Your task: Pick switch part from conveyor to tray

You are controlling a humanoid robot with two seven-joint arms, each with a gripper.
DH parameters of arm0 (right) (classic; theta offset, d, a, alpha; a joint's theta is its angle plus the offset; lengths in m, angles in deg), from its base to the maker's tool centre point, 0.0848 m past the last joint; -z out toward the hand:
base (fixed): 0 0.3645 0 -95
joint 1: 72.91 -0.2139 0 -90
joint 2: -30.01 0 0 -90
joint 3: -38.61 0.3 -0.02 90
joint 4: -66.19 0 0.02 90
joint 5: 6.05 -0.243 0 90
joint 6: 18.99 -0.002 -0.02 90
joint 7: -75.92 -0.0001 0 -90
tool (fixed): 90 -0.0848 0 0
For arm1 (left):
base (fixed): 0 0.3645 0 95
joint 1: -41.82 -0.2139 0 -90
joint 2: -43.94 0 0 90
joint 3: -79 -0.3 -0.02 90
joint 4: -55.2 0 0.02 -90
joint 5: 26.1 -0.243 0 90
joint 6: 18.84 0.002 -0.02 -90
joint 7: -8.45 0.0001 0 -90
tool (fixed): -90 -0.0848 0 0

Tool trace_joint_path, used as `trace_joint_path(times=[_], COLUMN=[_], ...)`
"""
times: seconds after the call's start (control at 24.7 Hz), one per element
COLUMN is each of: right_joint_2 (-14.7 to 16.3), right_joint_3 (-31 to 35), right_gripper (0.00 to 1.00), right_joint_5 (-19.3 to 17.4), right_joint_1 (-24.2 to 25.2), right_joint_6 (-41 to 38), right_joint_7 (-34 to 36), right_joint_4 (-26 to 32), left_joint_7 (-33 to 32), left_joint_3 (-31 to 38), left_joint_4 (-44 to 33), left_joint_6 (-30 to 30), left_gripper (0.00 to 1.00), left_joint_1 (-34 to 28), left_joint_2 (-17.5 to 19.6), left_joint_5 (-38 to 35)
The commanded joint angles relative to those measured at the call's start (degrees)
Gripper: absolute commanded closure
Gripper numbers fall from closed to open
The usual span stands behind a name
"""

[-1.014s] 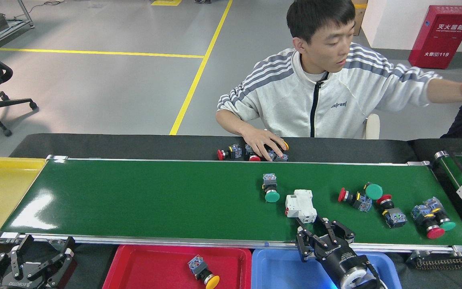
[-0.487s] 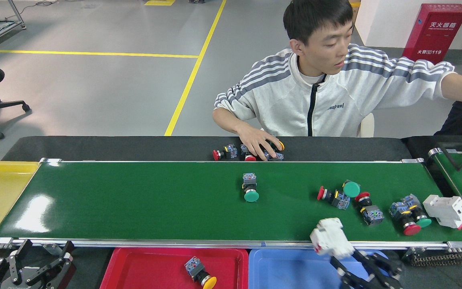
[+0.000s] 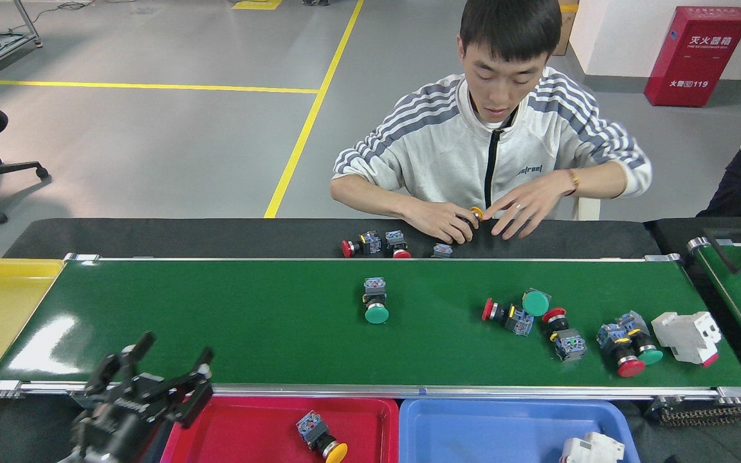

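Your left gripper [image 3: 168, 366] hangs over the near rail of the conveyor [image 3: 216, 321] at its left end, fingers spread wide and holding nothing; your right gripper is out of view, so its state cannot be told. The closest switch part on the belt is the green-capped one [image 3: 375, 301], lying alone mid-belt and well to the right of that gripper. If the belt is running, a reach aimed at where the part lies now could close on bare belt or clip the cap and roll it away. Farther right, a cluster of red and green switches [image 3: 534, 312] lies touching, so a grab there risks pinching two at once or knocking a neighbour. A white breaker [image 3: 686, 335] sits at the far right of the belt, just beside another pair. The red tray [image 3: 229, 427] holds a yellow-capped switch [image 3: 322, 437] and the blue tray [image 3: 473, 431] a white part [image 3: 592, 447]; dropping into the wrong tray is a likely sorting error. The person's hands [image 3: 473, 218] work beyond the far rail, so keep any sweep short of them.
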Motion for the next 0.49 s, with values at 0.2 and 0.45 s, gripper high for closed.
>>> trace_joint_path(times=[0.2, 0.45], right_joint_2=[1.6, 1.5], right_joint_3=[-17.0, -25.0], right_gripper=[0.06, 0.06], right_joint_5=[6.0, 12.6], right_joint_1=[-7.7, -14.8], right_joint_6=[32.0, 38.2], right_joint_7=[-0.5, -6.4], right_joint_4=[1.1, 0.1], left_joint_7=[-3.1, -3.1], left_joint_3=[-5.9, -6.0], left_joint_4=[13.8, 18.1], left_joint_6=[8.0, 8.7], left_gripper=[0.00, 0.00], left_joint_1=[10.7, 13.2], left_joint_2=[-11.0, -12.5], left_joint_5=[-7.3, -8.4])
